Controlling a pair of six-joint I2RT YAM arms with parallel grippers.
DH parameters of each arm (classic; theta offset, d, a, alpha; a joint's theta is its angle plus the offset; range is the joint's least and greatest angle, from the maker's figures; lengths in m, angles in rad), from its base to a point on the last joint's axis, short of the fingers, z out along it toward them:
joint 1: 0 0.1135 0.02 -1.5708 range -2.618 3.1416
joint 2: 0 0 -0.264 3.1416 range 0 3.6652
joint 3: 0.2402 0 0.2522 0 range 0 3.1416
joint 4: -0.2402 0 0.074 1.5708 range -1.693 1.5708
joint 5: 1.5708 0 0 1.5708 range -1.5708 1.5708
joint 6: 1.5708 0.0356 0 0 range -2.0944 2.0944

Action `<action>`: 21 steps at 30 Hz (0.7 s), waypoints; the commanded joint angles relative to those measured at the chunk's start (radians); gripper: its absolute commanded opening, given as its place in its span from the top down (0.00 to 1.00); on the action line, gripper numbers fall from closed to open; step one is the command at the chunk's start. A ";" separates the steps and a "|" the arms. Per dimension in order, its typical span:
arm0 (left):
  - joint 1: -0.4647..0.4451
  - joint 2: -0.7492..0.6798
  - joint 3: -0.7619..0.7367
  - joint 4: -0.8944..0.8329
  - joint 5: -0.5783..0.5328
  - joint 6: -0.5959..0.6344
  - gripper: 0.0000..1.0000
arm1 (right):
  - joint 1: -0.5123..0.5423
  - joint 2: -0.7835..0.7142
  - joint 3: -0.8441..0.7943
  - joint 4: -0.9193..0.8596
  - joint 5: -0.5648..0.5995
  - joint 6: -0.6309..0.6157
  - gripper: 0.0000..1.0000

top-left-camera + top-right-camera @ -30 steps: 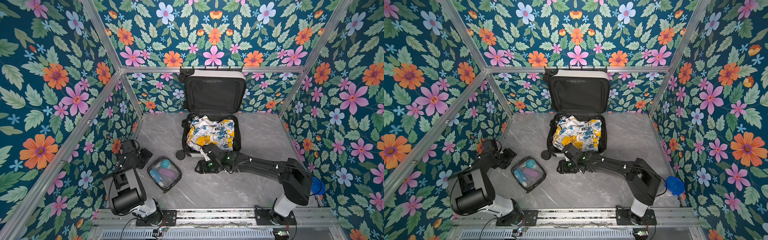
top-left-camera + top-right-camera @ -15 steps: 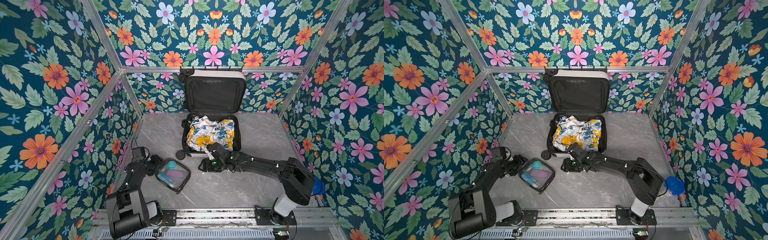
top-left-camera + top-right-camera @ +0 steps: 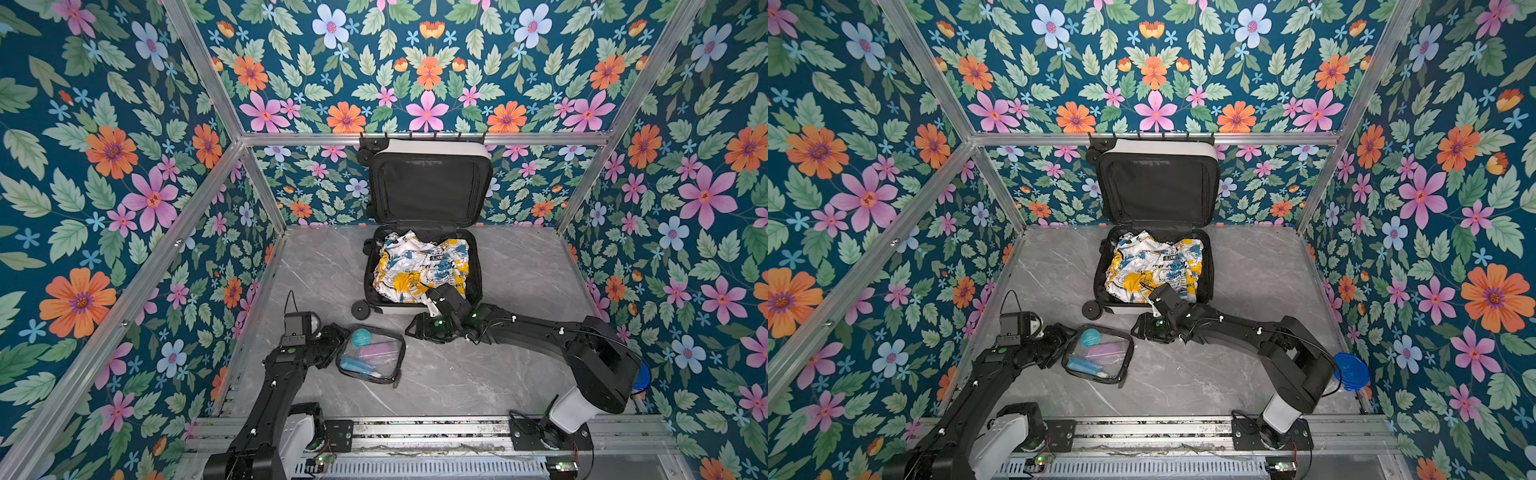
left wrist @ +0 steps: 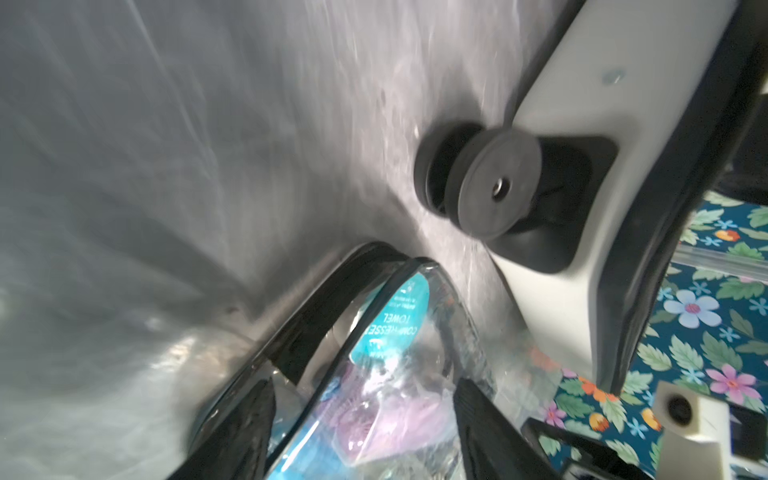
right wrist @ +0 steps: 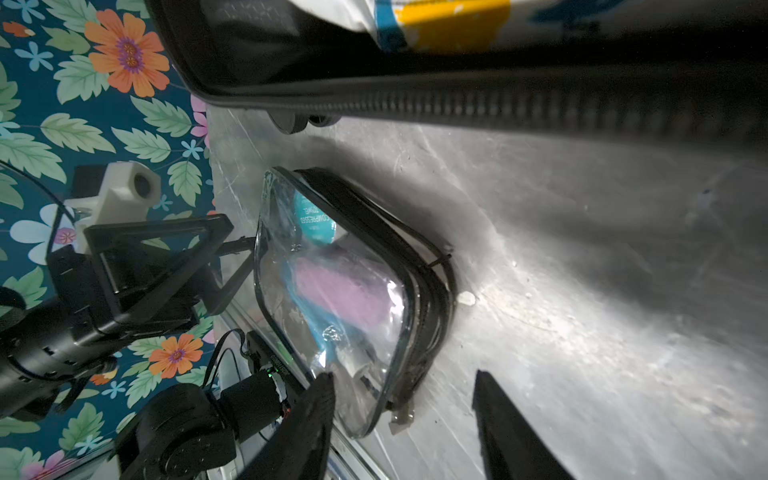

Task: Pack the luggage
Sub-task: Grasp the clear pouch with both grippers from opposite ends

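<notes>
Nearest, an aluminium rail (image 3: 415, 428) carries both arm bases at the edge of a grey marble-veined tabletop (image 3: 457, 374), boxed in on three sides by teal floral walls (image 3: 104, 187) on silvery frame bars. Left of middle on the table, the left gripper (image 3: 334, 348) has its fingers set wide and astride the end of a clear toiletry pouch (image 3: 372, 353). To the pouch's right the right gripper (image 5: 403, 374) lies low, pointing at it, jaws apart and empty. Behind lies the luggage (image 3: 395, 309), open at the far middle, long axis running left to right, wheels (image 3: 360, 309) leftward, a crumpled printed garment (image 3: 415, 266) inside, its lid (image 3: 428, 187) upright against the back wall, lining facing the robot
</notes>
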 commanded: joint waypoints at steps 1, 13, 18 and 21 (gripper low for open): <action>-0.073 0.019 -0.006 0.058 0.016 -0.068 0.31 | -0.004 -0.013 -0.034 0.042 -0.014 0.053 0.46; -0.219 0.035 0.039 -0.010 -0.149 0.004 0.37 | -0.009 -0.193 -0.190 -0.037 0.092 0.106 0.48; -0.219 0.102 0.041 -0.002 -0.220 0.103 0.40 | -0.003 -0.137 -0.189 0.029 0.033 0.131 0.48; -0.219 0.098 0.004 0.101 -0.157 0.092 0.40 | 0.018 -0.082 -0.165 0.079 0.016 0.151 0.48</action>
